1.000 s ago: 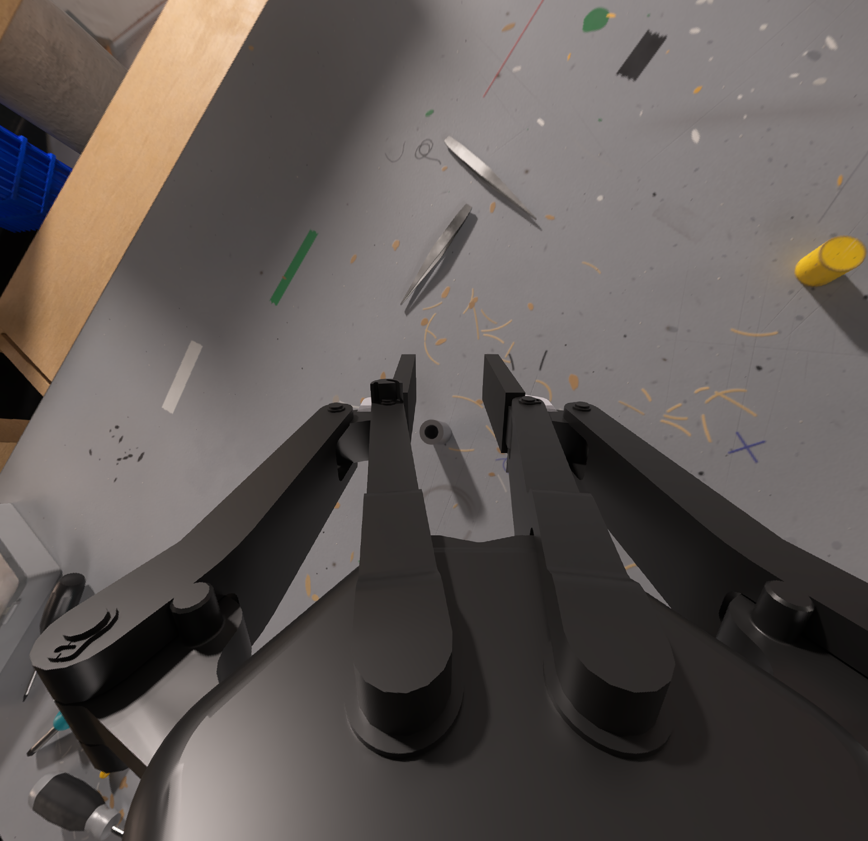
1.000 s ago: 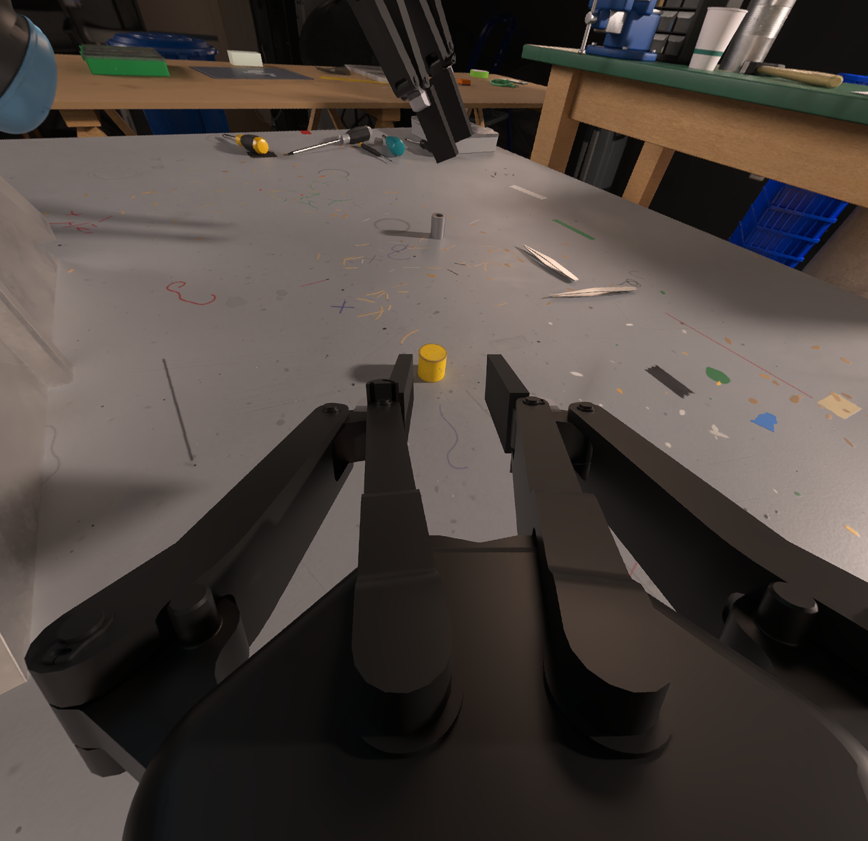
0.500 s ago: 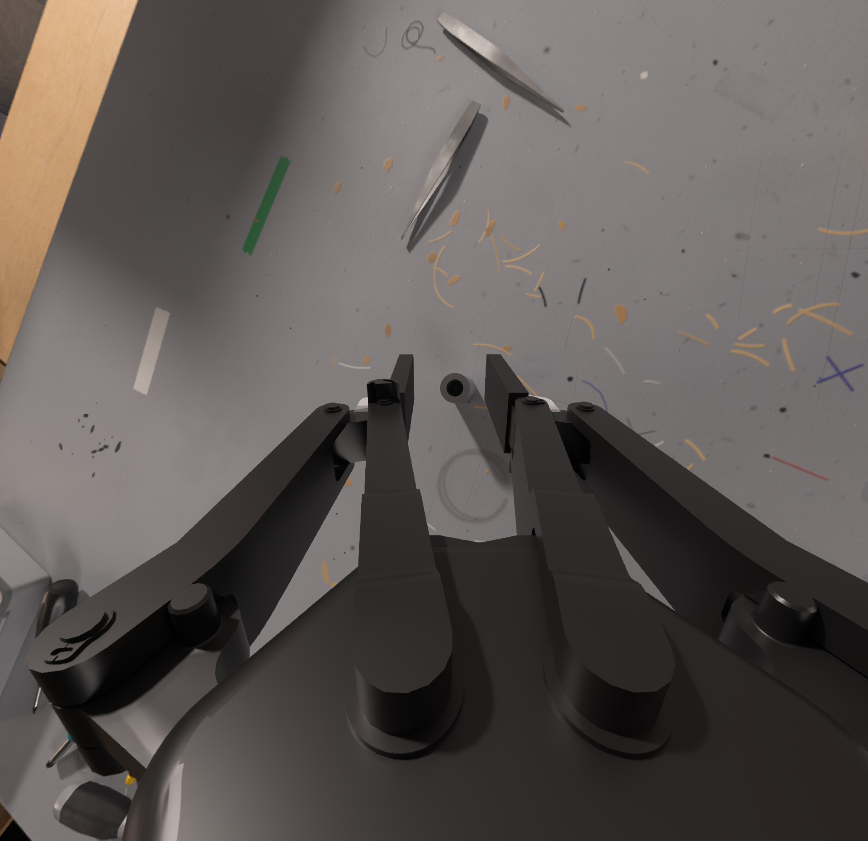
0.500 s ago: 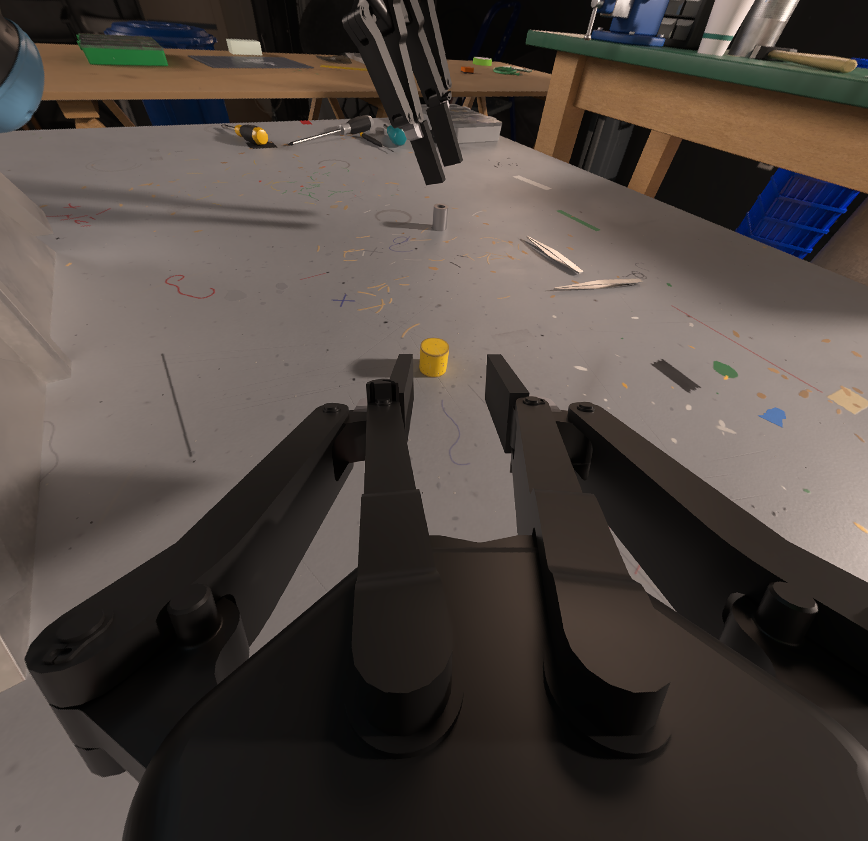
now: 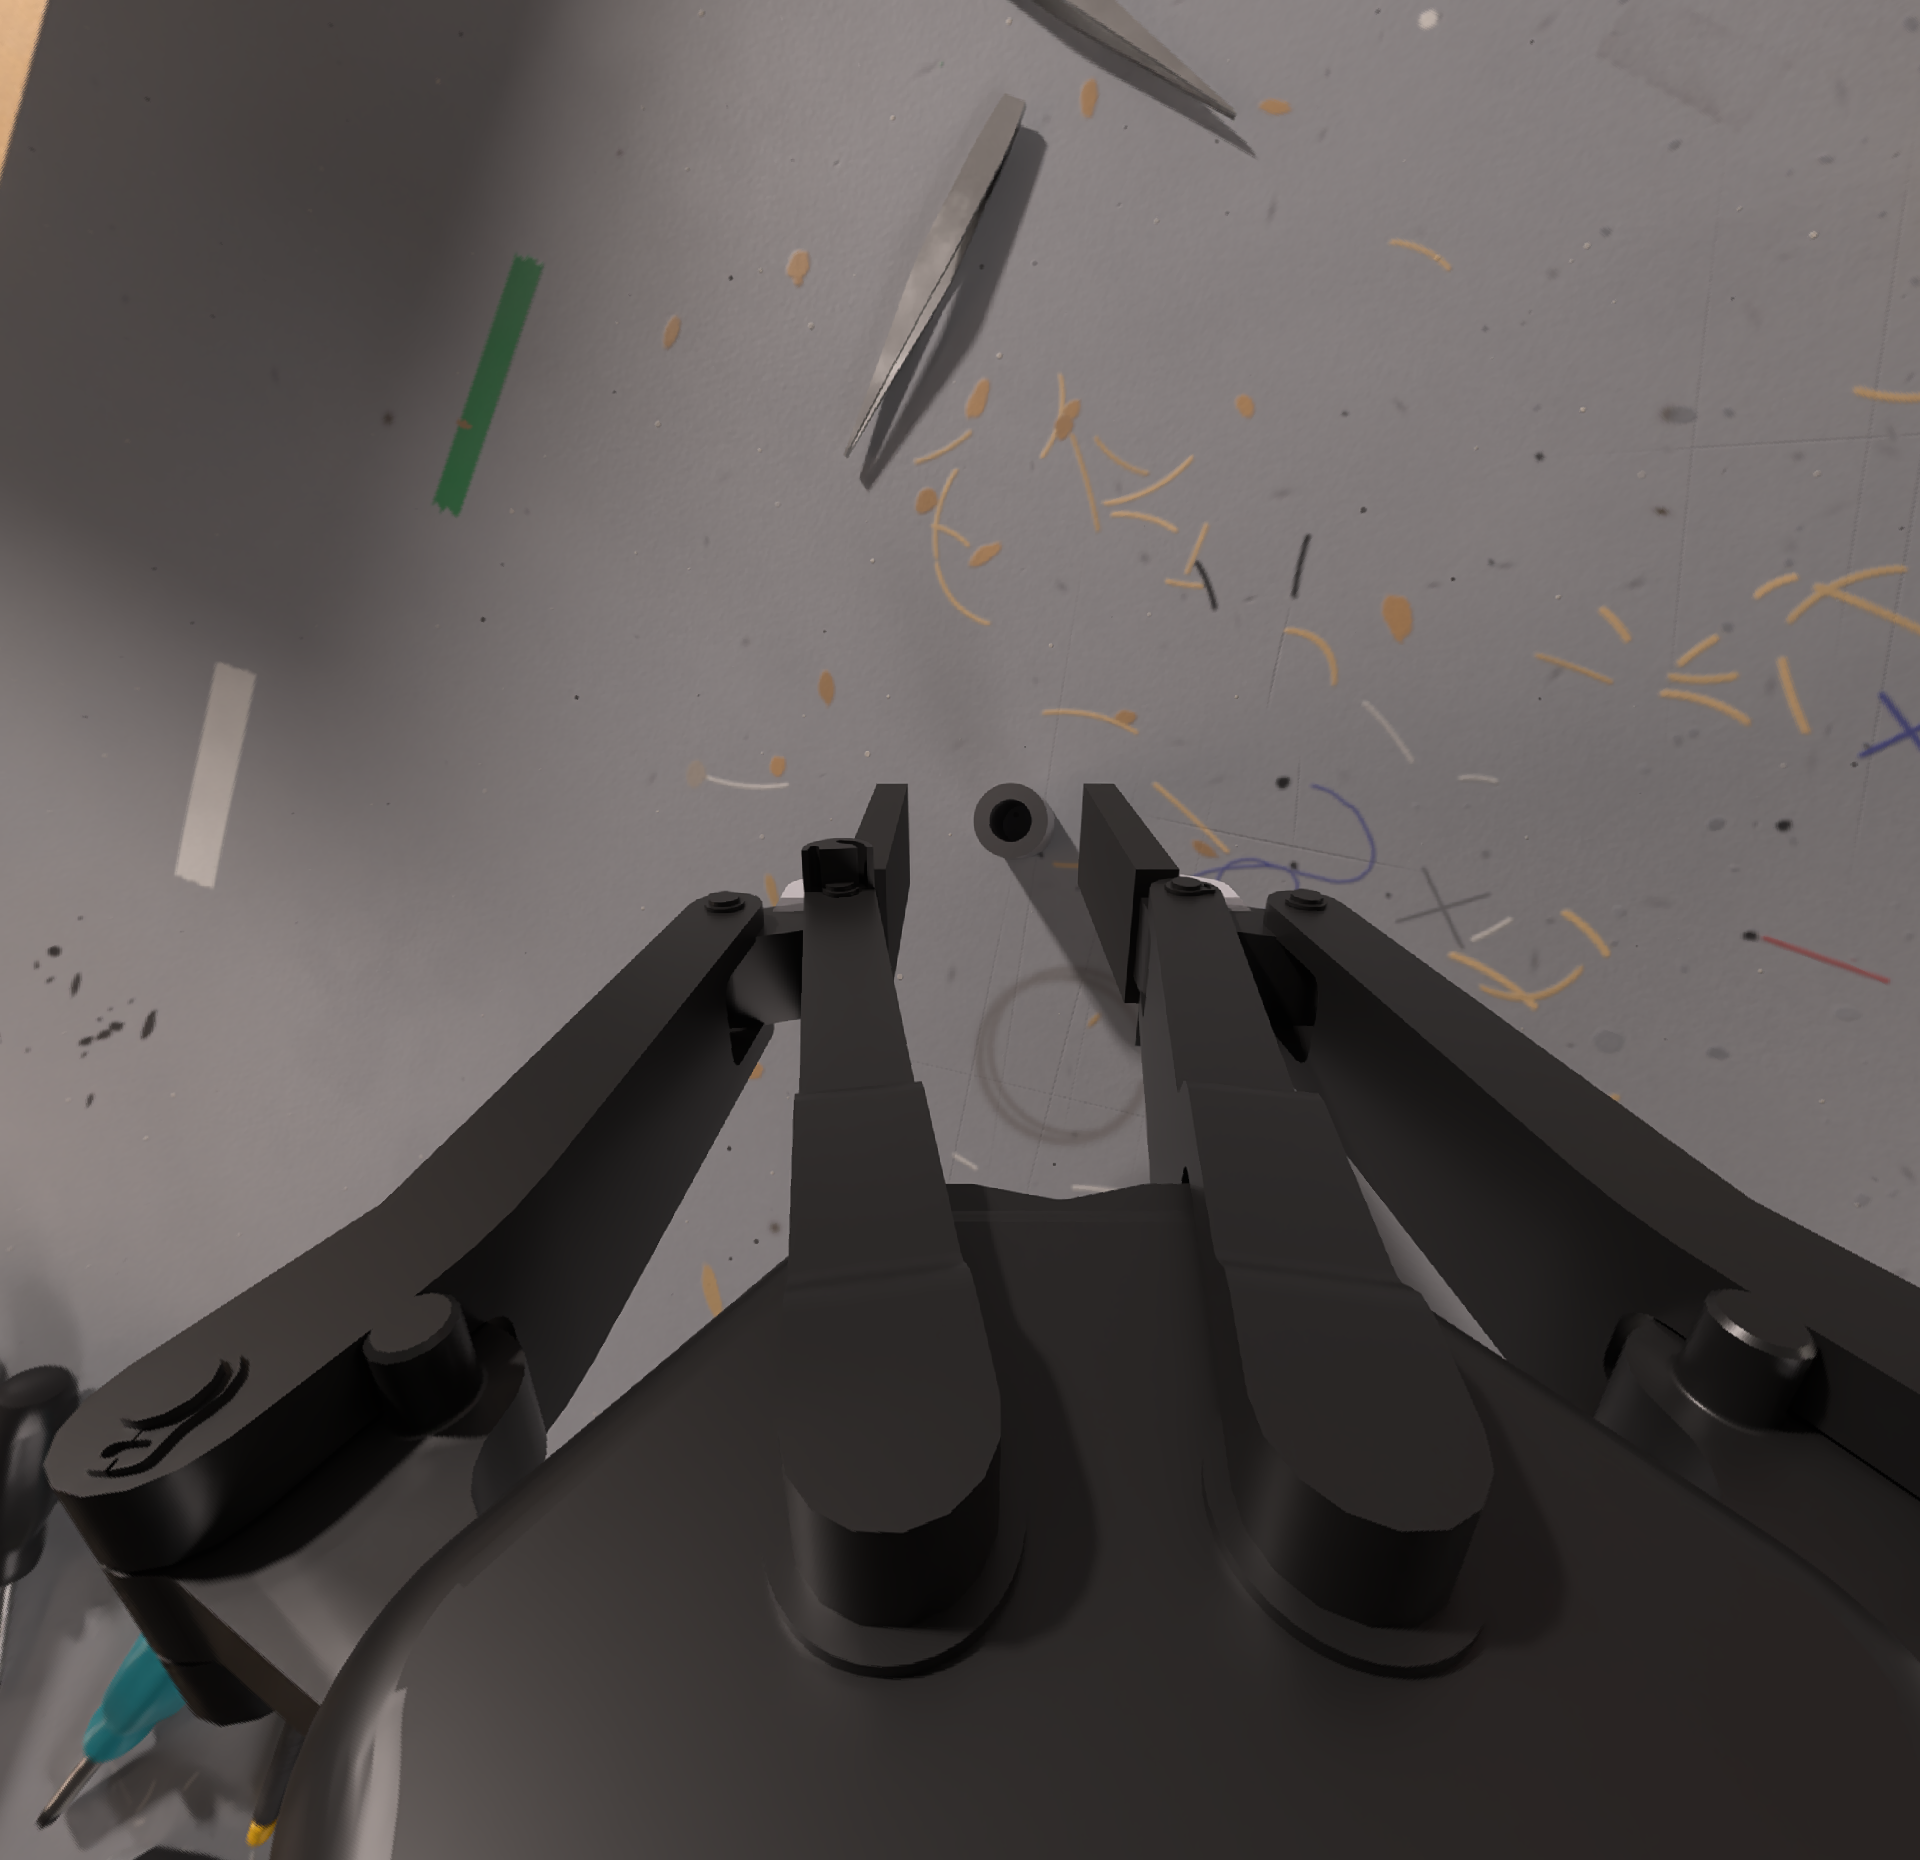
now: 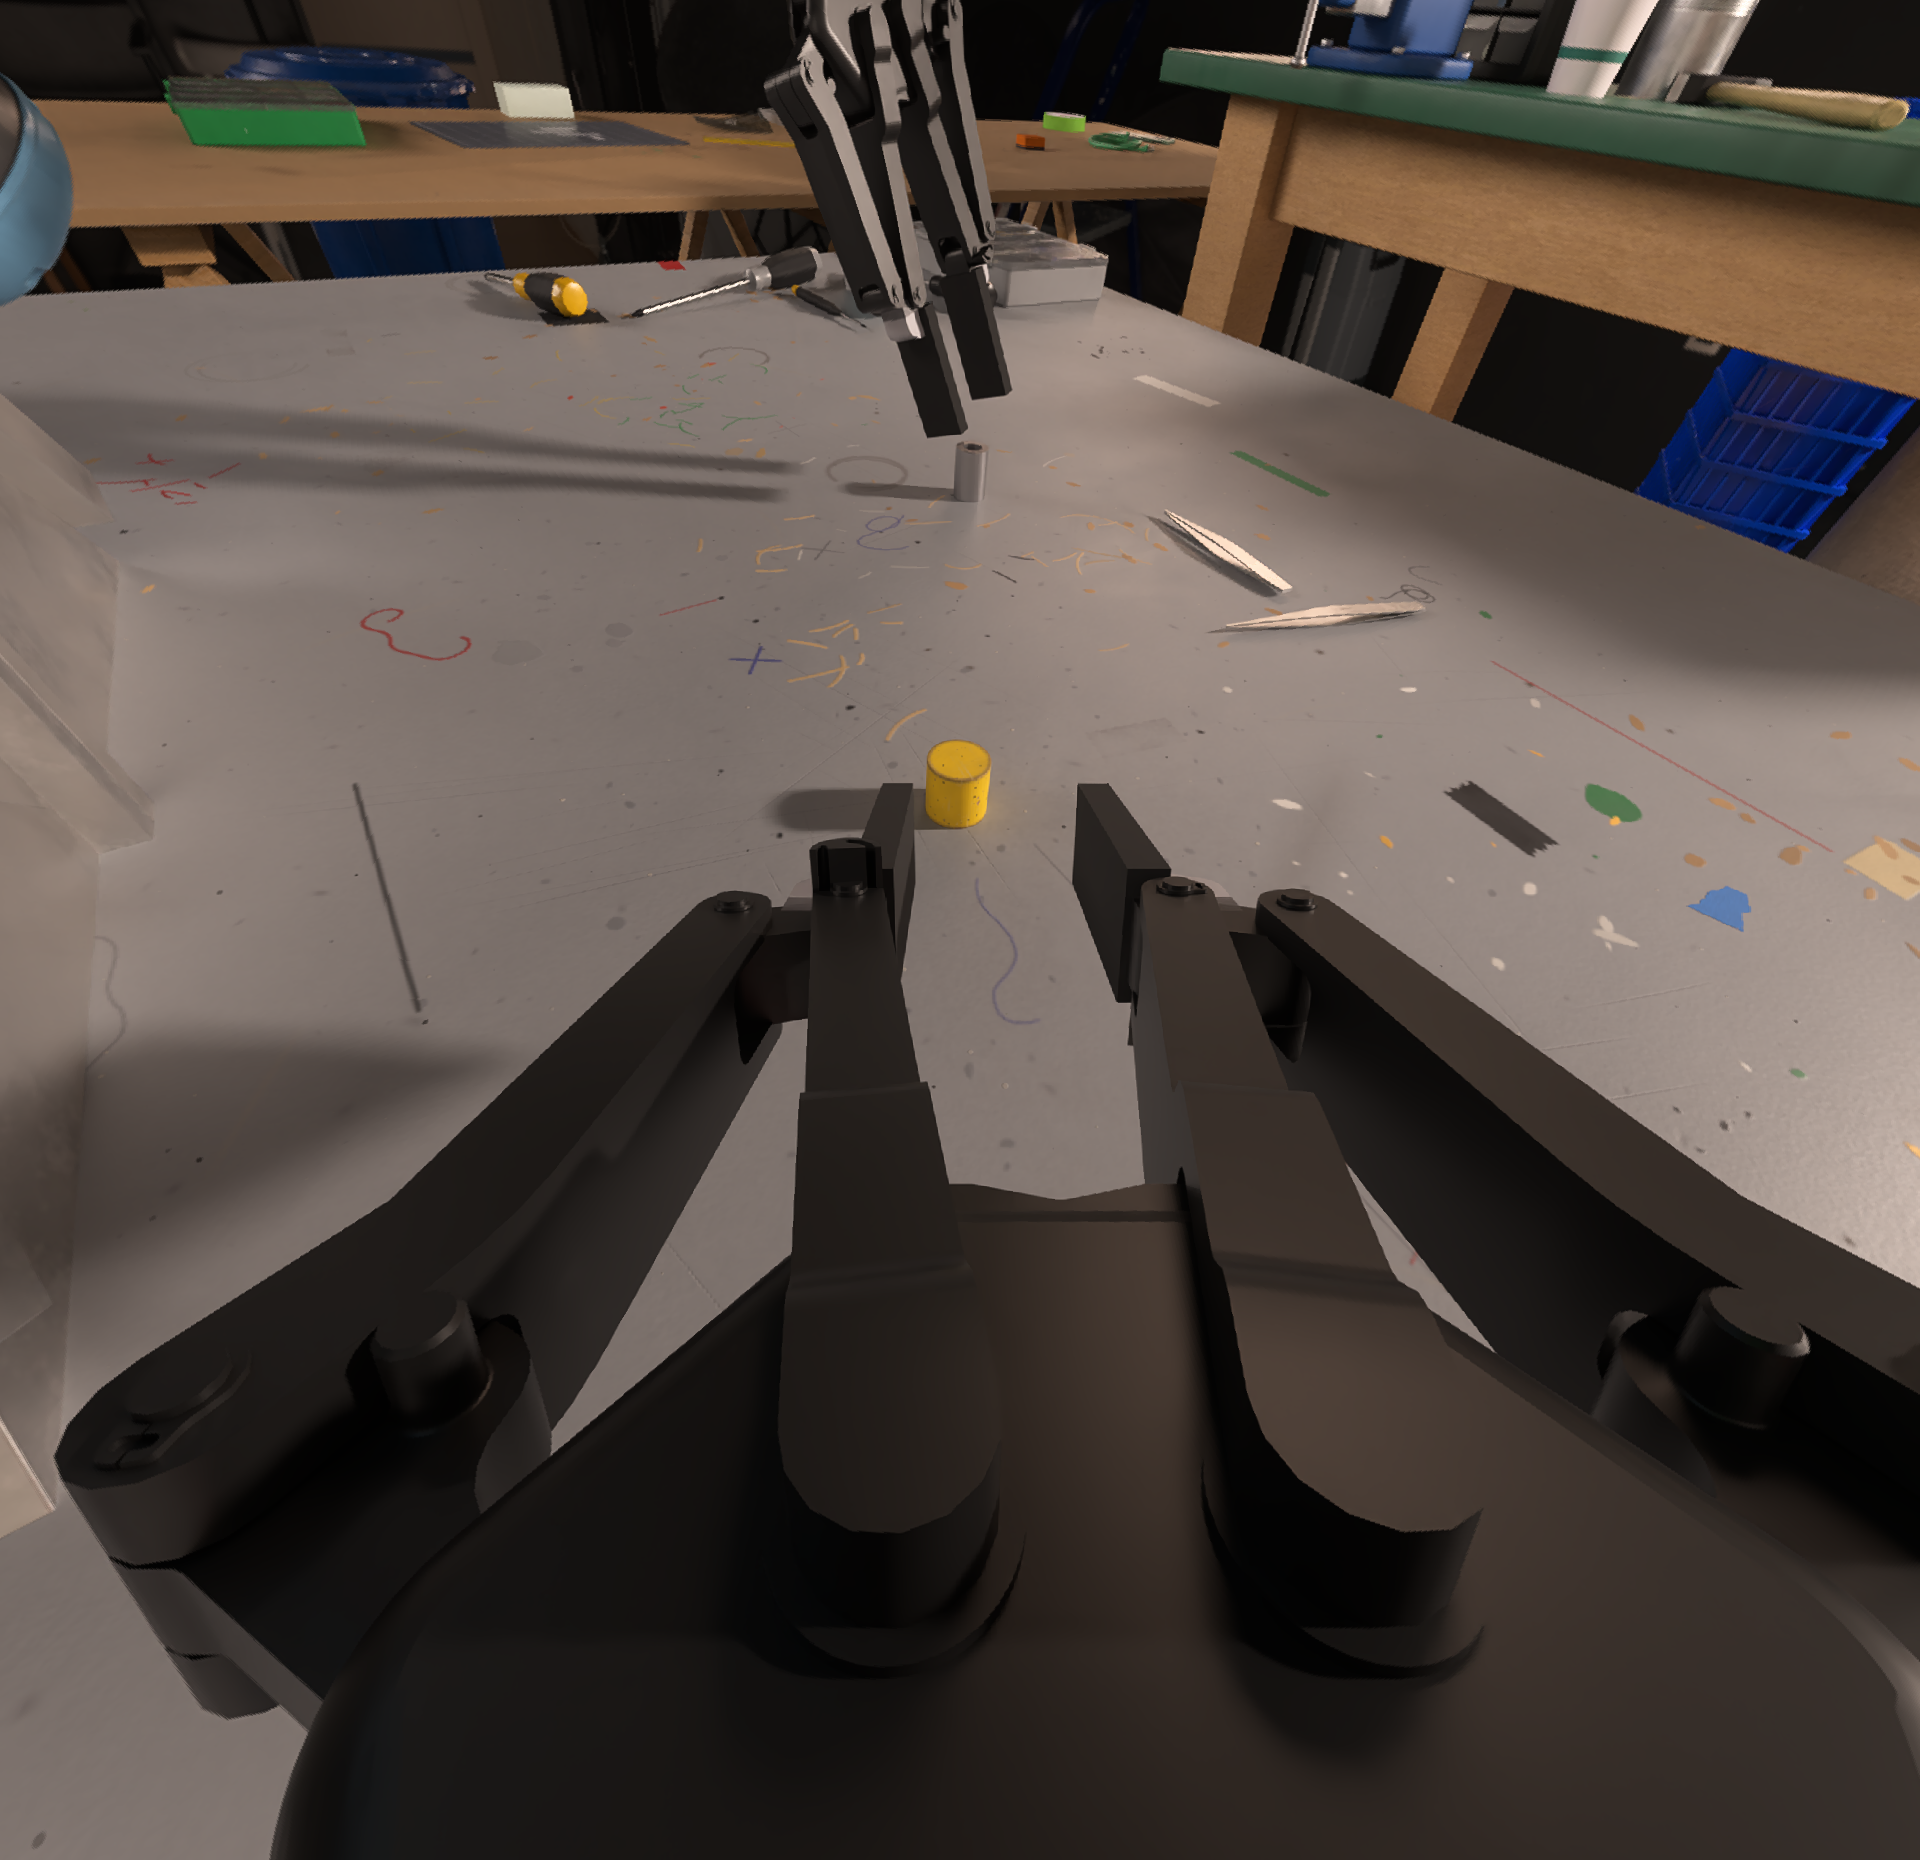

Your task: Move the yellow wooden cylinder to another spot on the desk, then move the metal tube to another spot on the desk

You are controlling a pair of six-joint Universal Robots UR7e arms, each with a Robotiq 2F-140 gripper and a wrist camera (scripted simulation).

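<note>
metal tube (image 5: pixel 1013 823) upright on desk (image 5: pixel 623 584), left tool (image 5: pixel 992 823) spread above.

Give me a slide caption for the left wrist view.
Open left gripper poised above the upright metal tube on the grey desk.

**Grey desk, littered and marked**

The grey desk (image 6: pixel 520 875) is speckled with tan shavings and pen scribbles. A small metal tube (image 6: pixel 968 472) stands upright toward the far edge, a short yellow cylinder (image 6: pixel 957 784) upright nearer the middle, well apart from it. Two pairs of tweezers (image 6: pixel 1226 553) (image 6: pixel 1325 615) lie toward the right edge, near a green tape strip (image 6: pixel 1280 474) and a white one (image 6: pixel 1176 390). Screwdrivers (image 6: pixel 551 293) and a grey block (image 6: pixel 1039 267) sit along the far edge.
</note>
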